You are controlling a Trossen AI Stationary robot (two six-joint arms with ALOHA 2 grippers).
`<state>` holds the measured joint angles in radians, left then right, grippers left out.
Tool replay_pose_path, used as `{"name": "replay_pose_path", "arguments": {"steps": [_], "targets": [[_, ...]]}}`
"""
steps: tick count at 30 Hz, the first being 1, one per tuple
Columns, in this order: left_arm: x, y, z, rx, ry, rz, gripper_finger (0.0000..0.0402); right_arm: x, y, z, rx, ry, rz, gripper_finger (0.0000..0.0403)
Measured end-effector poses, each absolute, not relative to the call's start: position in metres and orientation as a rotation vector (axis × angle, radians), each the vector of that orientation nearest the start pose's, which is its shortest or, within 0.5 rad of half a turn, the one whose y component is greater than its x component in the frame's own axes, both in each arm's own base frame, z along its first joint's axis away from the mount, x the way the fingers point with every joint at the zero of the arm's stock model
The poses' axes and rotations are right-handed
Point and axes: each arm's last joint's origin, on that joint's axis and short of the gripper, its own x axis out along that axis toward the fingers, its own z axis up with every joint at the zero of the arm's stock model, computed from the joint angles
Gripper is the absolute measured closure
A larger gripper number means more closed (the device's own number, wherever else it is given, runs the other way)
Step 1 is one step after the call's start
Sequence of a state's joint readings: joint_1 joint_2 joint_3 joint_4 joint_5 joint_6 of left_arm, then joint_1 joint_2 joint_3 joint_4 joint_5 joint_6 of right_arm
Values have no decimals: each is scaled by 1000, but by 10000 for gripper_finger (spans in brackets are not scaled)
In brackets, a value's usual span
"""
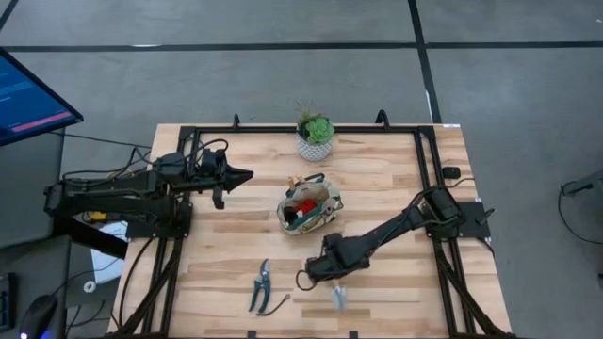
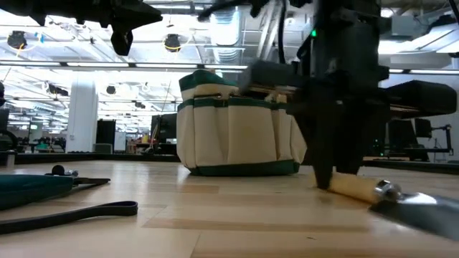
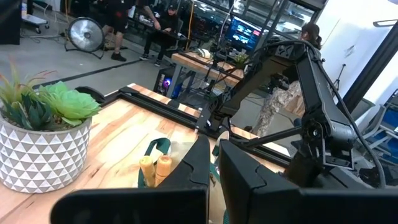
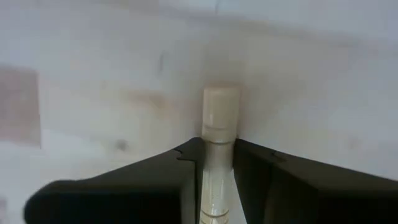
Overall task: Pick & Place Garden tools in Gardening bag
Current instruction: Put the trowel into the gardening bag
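Observation:
A small hand tool with a light wooden handle (image 2: pixel 351 188) and a metal blade (image 1: pixel 338 298) lies flat on the table near its front edge. My right gripper (image 4: pixel 219 177) points down over it and is shut on the handle. The beige gardening bag (image 1: pixel 309 209) with green trim stands at the table's middle, with wooden handles (image 3: pixel 155 167) and a red item inside. Dark-handled pruning shears (image 1: pixel 261 285) lie on the table to the left of the tool. My left gripper (image 1: pixel 247 176) hangs shut and level above the table, left of the bag, touching nothing. My right gripper pinches the tool's wooden handle (image 4: pixel 219 134) between its two fingers, a little back from the handle's free end (image 4: pixel 221 99). The fingers (image 2: pixel 323 175) come from above, pointing down, and lie across the handle. The tool lies on the table, blade toward the near edge.
A white patterned pot with a green plant (image 1: pixel 315 137) stands at the far edge behind the bag. A dark strap (image 2: pixel 72 213) lies by the shears. Black frame rails (image 1: pixel 429 188) run along the table's sides. Bare wood lies between the tool and the bag.

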<state>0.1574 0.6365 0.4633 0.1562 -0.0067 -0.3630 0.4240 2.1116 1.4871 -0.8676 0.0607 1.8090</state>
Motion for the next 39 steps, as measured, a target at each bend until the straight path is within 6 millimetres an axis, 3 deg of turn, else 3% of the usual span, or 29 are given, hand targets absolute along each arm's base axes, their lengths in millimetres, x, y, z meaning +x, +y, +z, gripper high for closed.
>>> {"name": "replay_pose_path", "arguments": {"steps": [3, 11, 16, 21, 28, 32, 39], "targets": [[154, 25, 276, -364, -13, 164, 399, 359, 158, 152, 1037, 1112, -1030, 352], [154, 25, 276, -371, -14, 162, 399, 347, 155, 226, 879, 639, -904, 352], [154, 25, 276, -371, -14, 163, 399, 345, 150, 268, 581, 317, -846, 352], [154, 25, 276, -371, -14, 166, 399, 349, 142, 294, 287, 183, -870, 352], [154, 25, 276, -371, -14, 167, 399, 362, 118, 295, 207, 193, -935, 351], [154, 25, 276, -371, -13, 166, 399, 368, 120, 286, 187, 211, -926, 351], [154, 25, 275, -371, -11, 167, 399, 364, 134, 289, 177, 188, -900, 350]]}}
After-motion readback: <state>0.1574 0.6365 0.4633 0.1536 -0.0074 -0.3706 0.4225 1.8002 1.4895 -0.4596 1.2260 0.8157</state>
